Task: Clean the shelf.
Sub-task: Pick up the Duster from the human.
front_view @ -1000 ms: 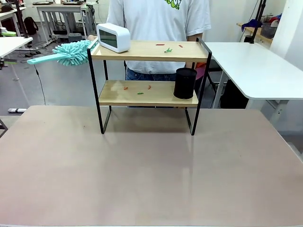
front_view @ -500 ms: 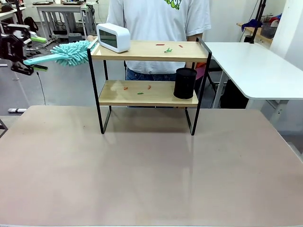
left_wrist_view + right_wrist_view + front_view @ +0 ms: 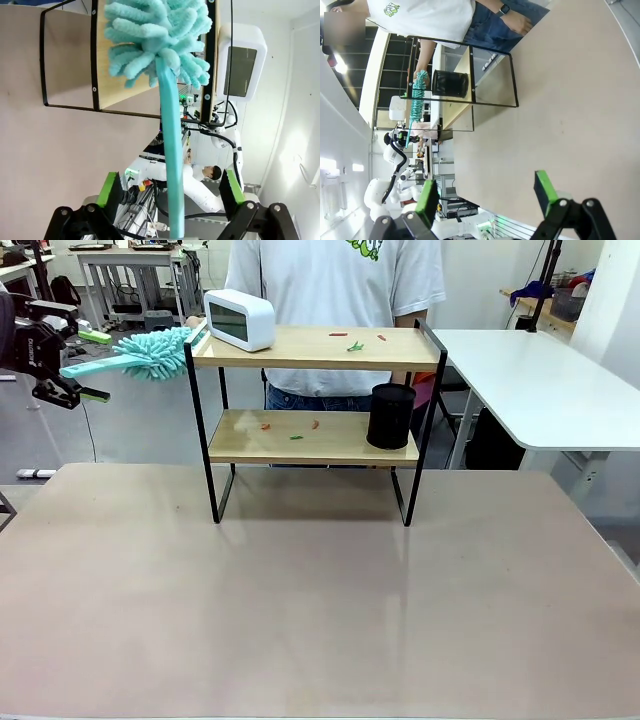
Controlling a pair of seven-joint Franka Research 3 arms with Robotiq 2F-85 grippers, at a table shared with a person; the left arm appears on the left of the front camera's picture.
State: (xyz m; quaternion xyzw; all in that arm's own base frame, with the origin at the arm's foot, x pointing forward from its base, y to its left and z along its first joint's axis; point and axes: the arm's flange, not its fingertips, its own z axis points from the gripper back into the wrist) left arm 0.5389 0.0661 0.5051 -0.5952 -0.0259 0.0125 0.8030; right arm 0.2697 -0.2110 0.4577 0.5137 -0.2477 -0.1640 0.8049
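The shelf (image 3: 316, 348) stands mid-table, and small red and green scraps lie on both wooden boards. A teal fluffy duster (image 3: 150, 350) sticks out to the left of its top board, with a person's hand (image 3: 190, 320) at the head end. My left gripper (image 3: 105, 367) is open at the far left, its fingers above and below the duster's handle without touching it. In the left wrist view the duster handle (image 3: 172, 165) runs between the green pads (image 3: 109, 189), with the shelf (image 3: 112, 90) beyond. My right gripper (image 3: 486, 196) hangs open over the table, far from the shelf (image 3: 462, 62).
A white clock (image 3: 240, 319) sits on the top board's left end and a black cup (image 3: 391, 416) on the lower board's right end. The person (image 3: 335, 280) stands behind the shelf. A second white table (image 3: 540, 380) adjoins at the right. The brown tabletop (image 3: 320, 600) lies in front.
My left gripper has come in from the left edge and moved right, so its open fingers now straddle the duster's handle. The duster and shelf have hardly moved.
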